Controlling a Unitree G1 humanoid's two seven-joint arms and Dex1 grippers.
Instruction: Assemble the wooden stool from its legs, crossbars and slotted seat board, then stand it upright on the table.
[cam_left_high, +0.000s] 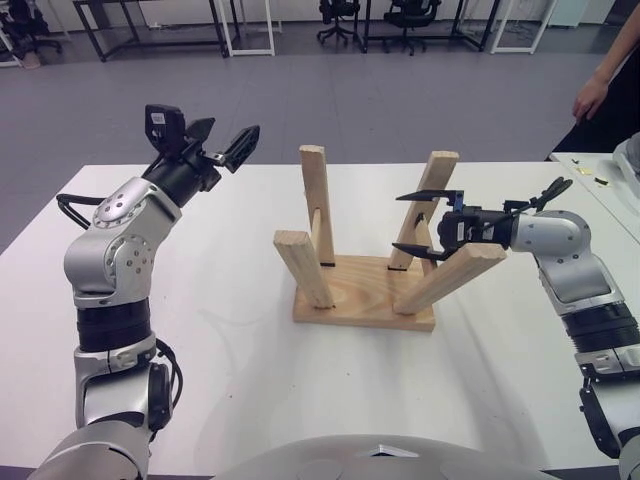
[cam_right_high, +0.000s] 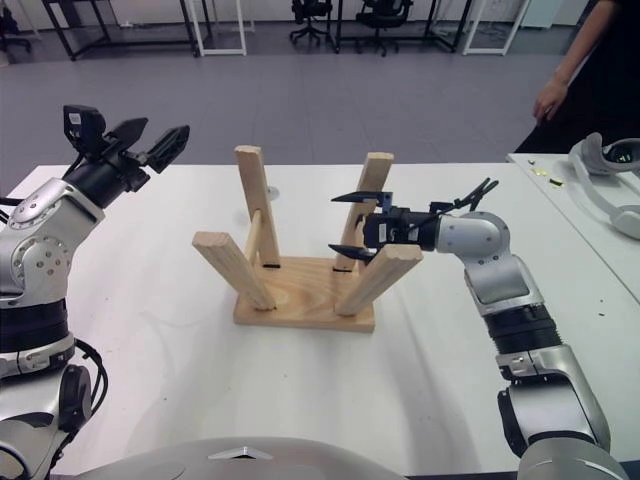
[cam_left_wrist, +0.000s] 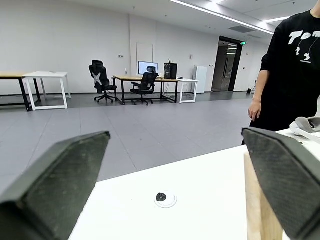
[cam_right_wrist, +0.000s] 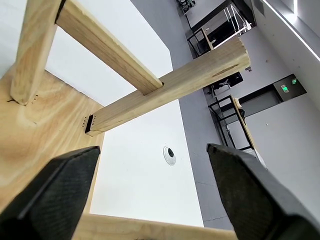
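Right wrist view: crossbar (cam_right_wrist: 106, 48) slotted into leg (cam_right_wrist: 200, 72).

The far right leg (cam_left_high: 437, 175) is being partly hidden by the right gripper (cam_left_high: 396, 222), and the seat board (cam_right_wrist: 35, 127) is being cropped.

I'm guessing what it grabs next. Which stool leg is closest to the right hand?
Probably the back leg on the robot's right. The open right hand crosses in front of it, unlike the other three.

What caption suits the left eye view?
Upside-down stool on the table, legs up; open right claw beside its right-side legs, open left claw raised apart.
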